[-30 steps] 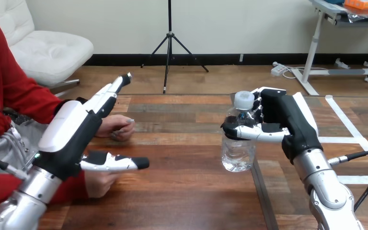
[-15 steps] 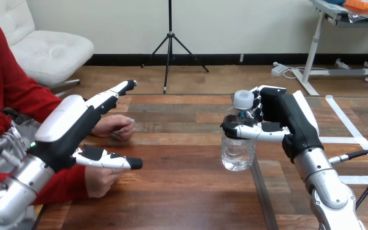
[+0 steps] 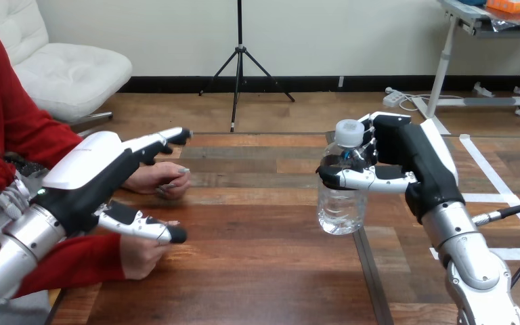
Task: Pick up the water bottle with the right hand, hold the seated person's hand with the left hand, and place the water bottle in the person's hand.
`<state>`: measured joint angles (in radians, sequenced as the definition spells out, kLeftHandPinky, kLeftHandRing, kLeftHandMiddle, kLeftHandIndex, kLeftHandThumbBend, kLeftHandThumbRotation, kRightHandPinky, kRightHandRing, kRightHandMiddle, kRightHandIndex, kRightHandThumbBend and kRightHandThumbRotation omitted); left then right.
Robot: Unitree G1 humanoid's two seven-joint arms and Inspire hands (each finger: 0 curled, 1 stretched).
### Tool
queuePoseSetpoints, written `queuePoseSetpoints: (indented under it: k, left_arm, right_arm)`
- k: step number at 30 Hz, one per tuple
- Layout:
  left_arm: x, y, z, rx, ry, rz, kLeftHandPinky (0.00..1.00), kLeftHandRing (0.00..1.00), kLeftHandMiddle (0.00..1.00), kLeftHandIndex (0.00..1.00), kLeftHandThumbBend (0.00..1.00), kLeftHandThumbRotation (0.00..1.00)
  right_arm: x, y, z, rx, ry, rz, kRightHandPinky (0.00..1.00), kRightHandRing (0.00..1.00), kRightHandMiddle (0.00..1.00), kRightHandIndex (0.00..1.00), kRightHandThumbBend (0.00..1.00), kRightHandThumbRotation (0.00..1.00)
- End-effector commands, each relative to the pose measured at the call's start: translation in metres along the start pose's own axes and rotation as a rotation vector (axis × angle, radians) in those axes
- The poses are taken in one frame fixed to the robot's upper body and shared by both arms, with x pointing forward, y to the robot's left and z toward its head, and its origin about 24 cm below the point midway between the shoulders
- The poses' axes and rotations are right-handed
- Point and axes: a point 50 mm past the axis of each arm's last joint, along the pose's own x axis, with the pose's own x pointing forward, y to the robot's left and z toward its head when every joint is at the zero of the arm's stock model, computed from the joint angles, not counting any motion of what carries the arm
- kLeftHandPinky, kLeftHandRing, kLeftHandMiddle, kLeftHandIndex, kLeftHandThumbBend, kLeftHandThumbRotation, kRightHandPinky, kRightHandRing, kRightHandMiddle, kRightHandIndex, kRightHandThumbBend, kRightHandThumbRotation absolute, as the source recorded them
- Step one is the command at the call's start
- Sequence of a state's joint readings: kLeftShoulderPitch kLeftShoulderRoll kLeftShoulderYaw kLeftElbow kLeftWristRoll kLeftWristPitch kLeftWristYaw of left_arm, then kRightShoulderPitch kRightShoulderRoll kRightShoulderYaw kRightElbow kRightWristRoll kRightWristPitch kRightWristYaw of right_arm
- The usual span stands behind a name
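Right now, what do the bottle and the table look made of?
Bottle: clear, thin plastic, glossy; the table shows through it. Its white cap looks like opaque plastic. Table: brown wood planks with visible grain and a low sheen; could be laminate.

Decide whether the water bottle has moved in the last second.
Yes. The water bottle, in the right hand, has shifted up and to the view's right: its base now overlaps the table's dark seam.
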<state>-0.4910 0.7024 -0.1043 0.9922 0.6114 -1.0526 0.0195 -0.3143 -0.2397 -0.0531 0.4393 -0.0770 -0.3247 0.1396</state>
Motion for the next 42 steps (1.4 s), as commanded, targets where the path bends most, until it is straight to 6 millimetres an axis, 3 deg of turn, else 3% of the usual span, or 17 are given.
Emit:
queuePoseSetpoints:
  k: [1,42]
  left_arm:
    - [0.007,0.024,-0.005,0.107,0.023,-0.038,0.72,0.82,0.86,0.89,1.00,0.45]
    - [-0.004,0.042,-0.033,0.291,0.228,-0.312,0.76,0.84,0.87,0.88,1.00,0.50]
  right_arm:
    - [0.009,-0.009,0.027,-0.009,-0.113,-0.023,0.24,0.29,0.39,0.42,0.87,0.00]
    - [-0.002,-0.017,0.047,-0.031,-0.114,-0.046,0.23,0.29,0.39,0.42,0.85,0.00]
